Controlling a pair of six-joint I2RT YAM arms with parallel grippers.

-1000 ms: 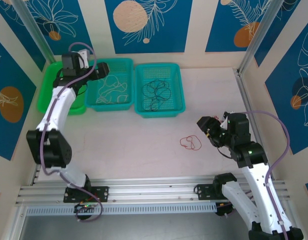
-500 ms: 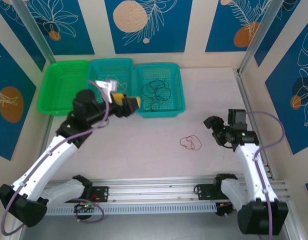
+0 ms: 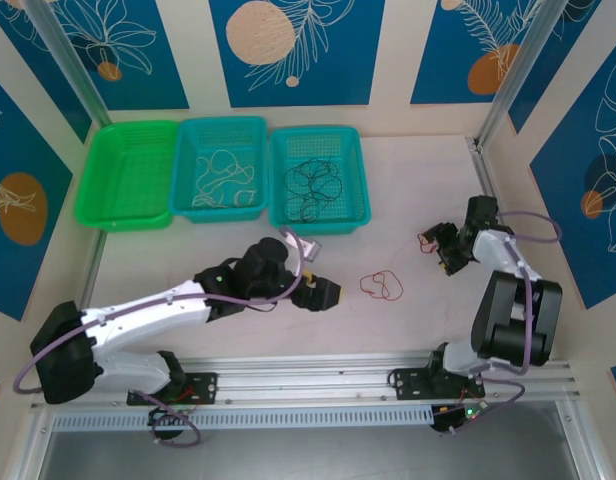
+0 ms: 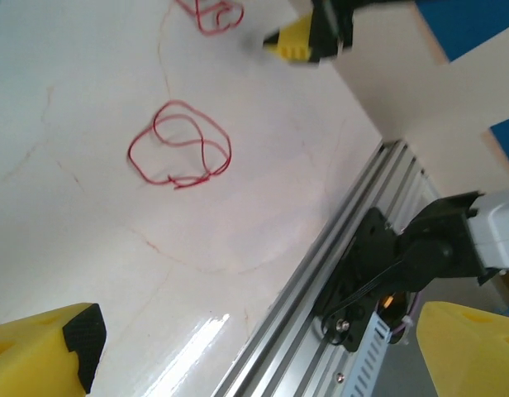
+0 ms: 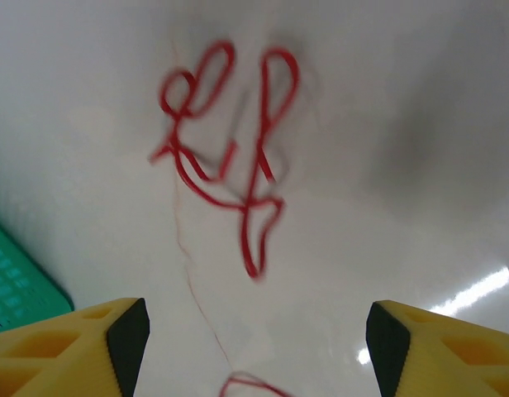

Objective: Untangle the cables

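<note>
The red cable (image 3: 382, 286) lies in loose loops on the table's middle; in the left wrist view the red cable (image 4: 180, 153) is ahead of the fingers, and in the right wrist view the red cable (image 5: 230, 157) is blurred. A smaller red loop (image 3: 425, 240) lies just in front of my right gripper (image 3: 440, 250), which is open and holds nothing. My left gripper (image 3: 323, 293) is well above the table just left of the red cable, open and holding nothing. The white cable (image 3: 223, 180) lies in the middle basket, the black cable (image 3: 316, 183) in the right one.
Three baskets stand in a row at the back left: an empty green basket (image 3: 128, 185), then a teal basket (image 3: 250, 128) and another teal basket (image 3: 360, 205). The aluminium rail (image 3: 308, 375) runs along the near edge. Faint reddish lines mark the tabletop.
My left arm swung from the baskets down over the table, ending beside the red cable. My right arm came down toward the table, and a small red loop now lies by its fingers.
</note>
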